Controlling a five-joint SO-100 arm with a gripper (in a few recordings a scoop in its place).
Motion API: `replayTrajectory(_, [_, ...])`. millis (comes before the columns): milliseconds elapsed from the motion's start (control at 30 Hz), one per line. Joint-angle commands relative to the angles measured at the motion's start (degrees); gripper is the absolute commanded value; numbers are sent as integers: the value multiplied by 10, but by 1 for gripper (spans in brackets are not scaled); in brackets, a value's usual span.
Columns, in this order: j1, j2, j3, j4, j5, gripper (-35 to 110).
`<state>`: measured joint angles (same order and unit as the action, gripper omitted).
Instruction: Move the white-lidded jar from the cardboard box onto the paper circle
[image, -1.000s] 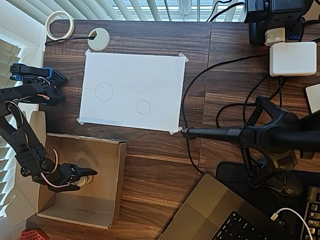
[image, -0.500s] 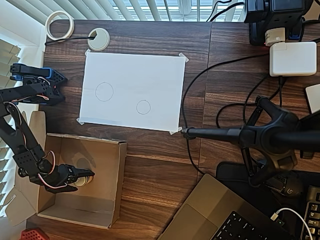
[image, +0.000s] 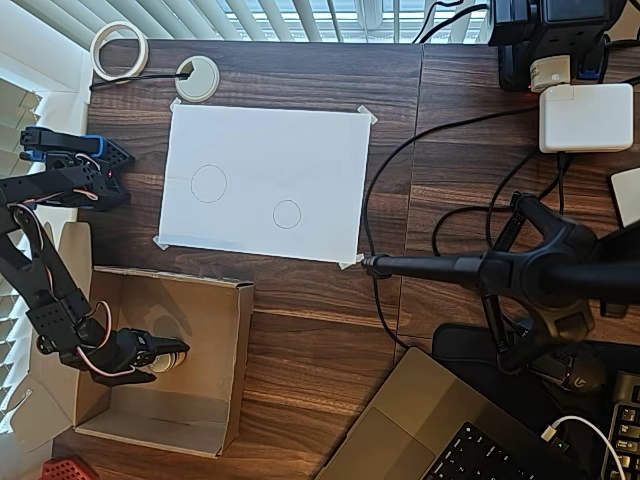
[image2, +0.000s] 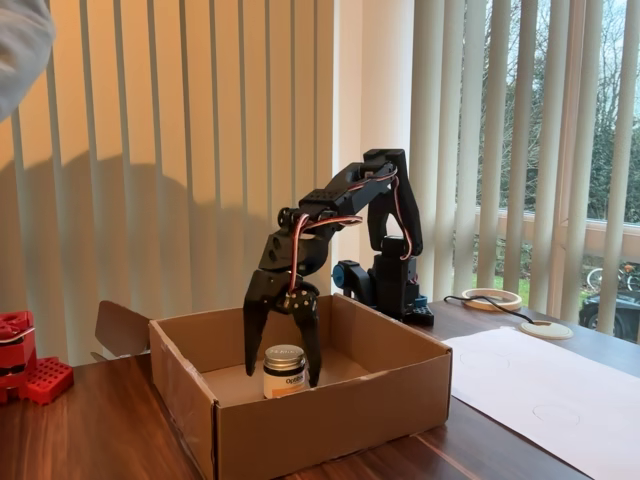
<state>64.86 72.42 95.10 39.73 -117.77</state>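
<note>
Fingers of the black two-finger gripper (image2: 283, 352) hang spread to either side of the small squat white-lidded jar (image2: 284, 371), their tips down past its lid; whether the pads already touch the glass I cannot tell. That jar stands upright on the floor of the plain brown corrugated cardboard box (image2: 330, 410), near its middle in the overhead view (image: 172, 359).

Judging by this, the grasp step is in hand: the next move calls for closing squarely on the jar, then lifting straight up until it clears the box wall.

From the box, the smaller thin pencil-line paper circle (image: 287, 214) lies at about 1 o'clock overhead, on a white taped-down sheet (image: 300, 150); a larger pencil circle (image: 209, 184) sits at its 10 o'clock and must not be mistaken for it. A black cable (image: 385, 175) runs just beside the sheet's 3 o'clock edge. The carry path itself looks open, save the box's own wall.
</note>
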Motion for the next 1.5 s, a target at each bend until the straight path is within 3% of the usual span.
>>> replayTrajectory(0, [4, 17, -20, 0, -10, 40])
replayTrajectory(833, [4, 21, -11, 4, 2, 18])
replayTrajectory(1467, [5, 20, 28, -1, -31, 22])
